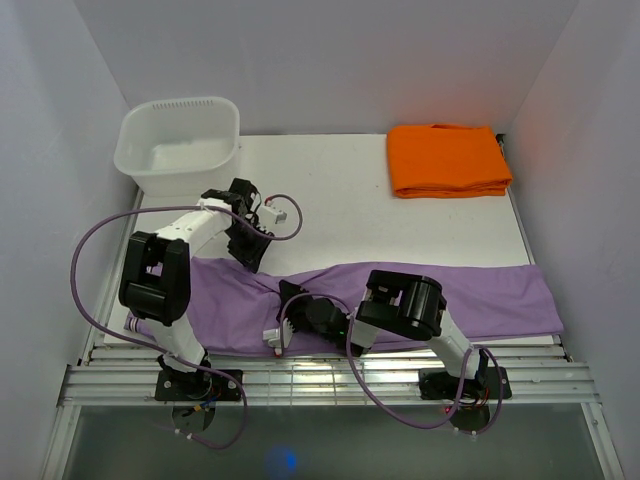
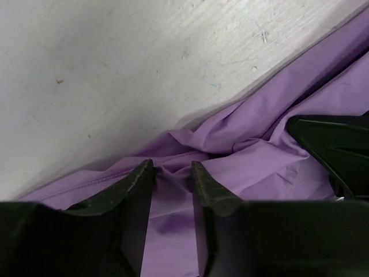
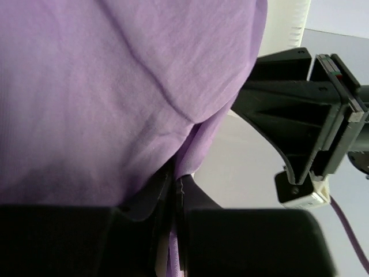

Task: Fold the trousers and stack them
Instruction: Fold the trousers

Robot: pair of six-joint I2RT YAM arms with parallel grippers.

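The lilac trousers [image 1: 480, 300] lie stretched across the near half of the white table [image 1: 330, 200], rumpled in the middle. My left gripper [image 1: 246, 254] is down on their far edge. In the left wrist view its fingers [image 2: 144, 176] stand apart with a raised wrinkle of the trousers [image 2: 259, 115] between them, so the left gripper [image 2: 172, 168] is open. My right gripper [image 1: 283, 325] points left at the trousers' far edge. Seen from the right wrist, the right gripper [image 3: 174, 179] is shut on a hem of the trousers [image 3: 86, 86], which drape over it.
A white plastic tub [image 1: 180, 150] stands at the back left. An orange folded cloth [image 1: 448, 160] lies at the back right. A slatted rail [image 1: 320, 375] runs along the near edge. White walls close in both sides. A black part of the left arm [image 3: 300, 115] is near the right gripper.
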